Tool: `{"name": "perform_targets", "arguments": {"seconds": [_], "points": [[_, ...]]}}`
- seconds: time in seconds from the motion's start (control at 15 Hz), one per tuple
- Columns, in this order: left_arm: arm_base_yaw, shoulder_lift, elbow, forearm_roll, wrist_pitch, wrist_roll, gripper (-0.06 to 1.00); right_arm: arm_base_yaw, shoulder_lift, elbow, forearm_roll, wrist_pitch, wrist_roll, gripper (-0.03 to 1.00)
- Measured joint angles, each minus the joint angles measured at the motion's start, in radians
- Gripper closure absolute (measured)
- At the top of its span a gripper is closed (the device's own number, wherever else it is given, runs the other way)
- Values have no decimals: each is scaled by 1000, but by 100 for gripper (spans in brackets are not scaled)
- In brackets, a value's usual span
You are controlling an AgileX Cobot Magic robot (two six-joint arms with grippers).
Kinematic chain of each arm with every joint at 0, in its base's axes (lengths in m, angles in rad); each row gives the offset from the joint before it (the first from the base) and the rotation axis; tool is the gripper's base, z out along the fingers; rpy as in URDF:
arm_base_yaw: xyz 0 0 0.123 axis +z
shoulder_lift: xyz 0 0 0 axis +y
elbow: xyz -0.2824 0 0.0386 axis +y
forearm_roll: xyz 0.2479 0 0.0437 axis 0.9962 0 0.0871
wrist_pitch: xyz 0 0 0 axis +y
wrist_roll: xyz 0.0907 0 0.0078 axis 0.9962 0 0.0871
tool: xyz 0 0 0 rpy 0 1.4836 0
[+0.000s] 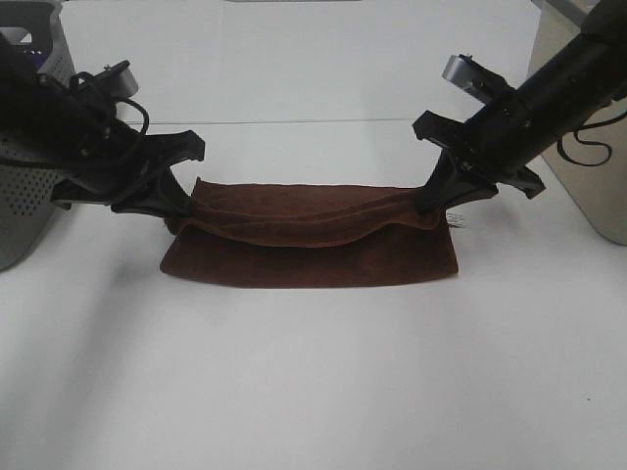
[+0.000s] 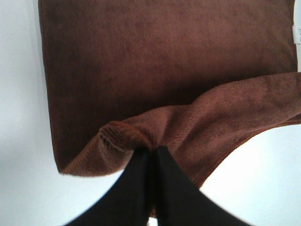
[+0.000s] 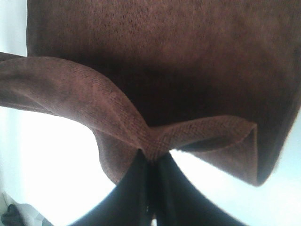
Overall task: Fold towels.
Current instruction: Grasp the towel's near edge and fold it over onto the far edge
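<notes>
The dark brown rectangular terry towel (image 1: 313, 250) lies long axis left-to-right on the white table (image 1: 313, 382), its near corners pinched by the left gripper (image 1: 178, 221) and right gripper (image 1: 431, 208), both closed.

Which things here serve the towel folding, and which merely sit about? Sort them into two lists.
In the job:
brown towel, near edge lifted
left gripper, jaws shut on one near corner
right gripper, jaws shut on the other

Lying about:
perforated grey basket on the left
pale box on the right

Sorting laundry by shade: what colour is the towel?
Plain reddish brown towel, clearest in the left wrist view.
</notes>
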Motion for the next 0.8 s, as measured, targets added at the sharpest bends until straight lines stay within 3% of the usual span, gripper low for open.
{"name": "perform_targets", "arguments": {"seconds": [0.33,0.8], "points": [[0,183,-175,16,-107,11,93,0,195,-248,-1,-48,3,94],[0,226,-209,25,-224,11,93,0,219,-256,-39,-167,12,94]]}}
